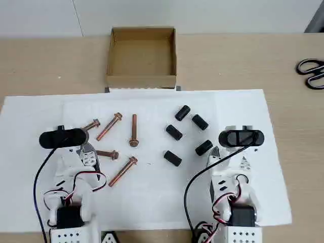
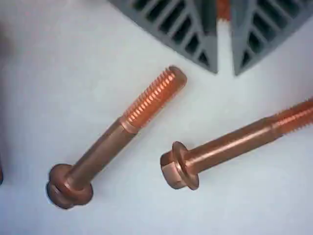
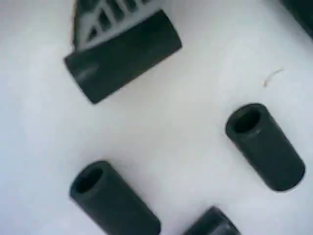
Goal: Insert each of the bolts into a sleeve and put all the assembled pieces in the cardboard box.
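Note:
Several copper bolts [image 1: 133, 130] lie on the left half of the white paper, several black sleeves [image 1: 173, 132] on the right half. The cardboard box [image 1: 141, 80] stands beyond the paper and holds nothing. My left gripper [image 1: 87, 147] hovers low among the left-hand bolts. In the left wrist view its grey fingers [image 2: 190, 29] stand open by a narrow gap, gripping nothing, just short of a bolt's threaded end [image 2: 156, 93]; another bolt [image 2: 215, 152] lies beside it. My right gripper [image 1: 215, 153] hangs next to a sleeve [image 1: 203, 147]; a grey part of it overlaps that sleeve [image 3: 122, 54].
The white paper [image 1: 152, 202] covers the near part of the wooden table. Black scissors [image 1: 311, 73] lie at the far right edge. A bare strip of paper separates bolts from sleeves. Two more sleeves [image 3: 266, 147] [image 3: 112, 200] lie close to the right gripper.

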You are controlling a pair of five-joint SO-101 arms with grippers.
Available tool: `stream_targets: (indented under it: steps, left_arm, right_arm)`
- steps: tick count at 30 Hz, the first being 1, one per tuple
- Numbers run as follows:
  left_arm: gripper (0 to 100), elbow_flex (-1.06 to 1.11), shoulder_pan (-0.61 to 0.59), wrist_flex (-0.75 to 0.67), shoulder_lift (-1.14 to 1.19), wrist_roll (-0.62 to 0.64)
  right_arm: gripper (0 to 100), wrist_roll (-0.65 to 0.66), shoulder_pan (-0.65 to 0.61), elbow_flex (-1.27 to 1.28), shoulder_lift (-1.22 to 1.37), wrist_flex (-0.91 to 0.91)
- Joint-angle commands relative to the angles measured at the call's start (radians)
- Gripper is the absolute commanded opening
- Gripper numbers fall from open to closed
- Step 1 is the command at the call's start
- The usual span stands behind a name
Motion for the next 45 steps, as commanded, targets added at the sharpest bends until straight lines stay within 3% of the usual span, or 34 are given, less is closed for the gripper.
stream_targets:
  steps: [1, 37, 45]
  left_arm:
    - [1, -0.004, -0.005, -0.021, -0.009, 0.000]
    - [1, -0.004, -0.005, -0.021, -0.009, 0.000]
    - [1, -0.004, 0.091, -0.018, -0.009, -0.006]
  right_arm:
    - [18.8, -0.011, 0.012, 0.014, -0.008, 0.005]
    - [18.8, -0.012, 0.007, 0.014, -0.008, 0.002]
    - [18.8, -0.012, 0.008, 0.014, -0.008, 0.004]
